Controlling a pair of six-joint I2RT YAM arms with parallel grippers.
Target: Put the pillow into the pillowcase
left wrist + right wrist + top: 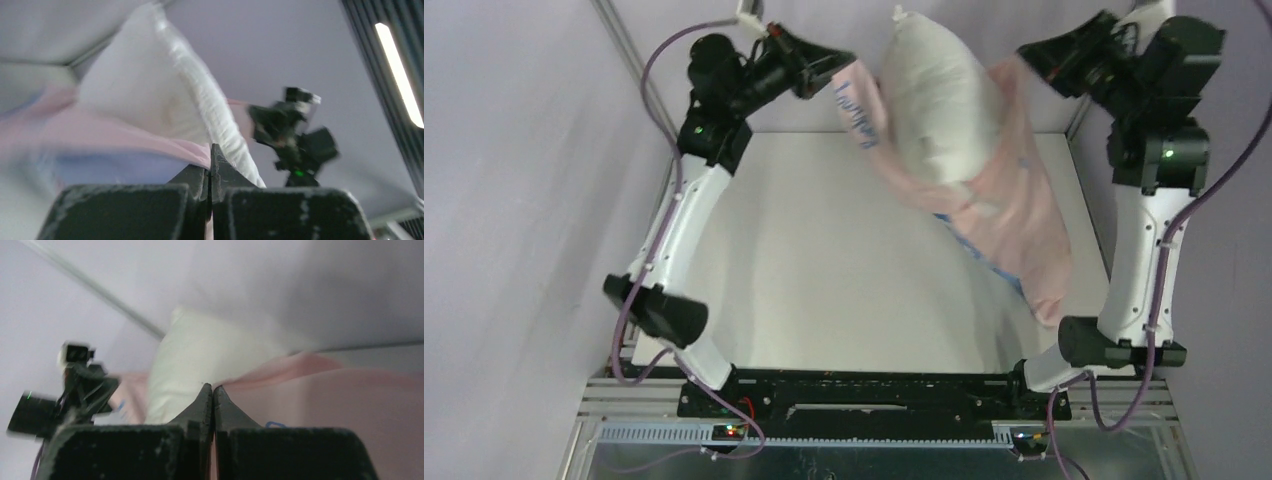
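– Pose first: how do the two stand?
– Both reared high, elbows bent; left gripper (pixel 819 72) at 11 o'clock, right gripper (pixel 1031 55) at 1 o'clock, each pinched tight on the pillowcase (pixel 1014 210) rim.
– And the pillow (pixel 934 100)?
– It stands at 12 o'clock between them, lower half inside, top poking out.
– Any writing?
– Only blue cursive (pixel 859 112) on the pink flap by the left gripper; too tilted to read.

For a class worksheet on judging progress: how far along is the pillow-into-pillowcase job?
Done: the lower part of the pillow sits inside the pillowcase. In hand: the left end effector and right end effector each pinch its opening edge, high above the table. Left: the upper half sticks out and must slide in.
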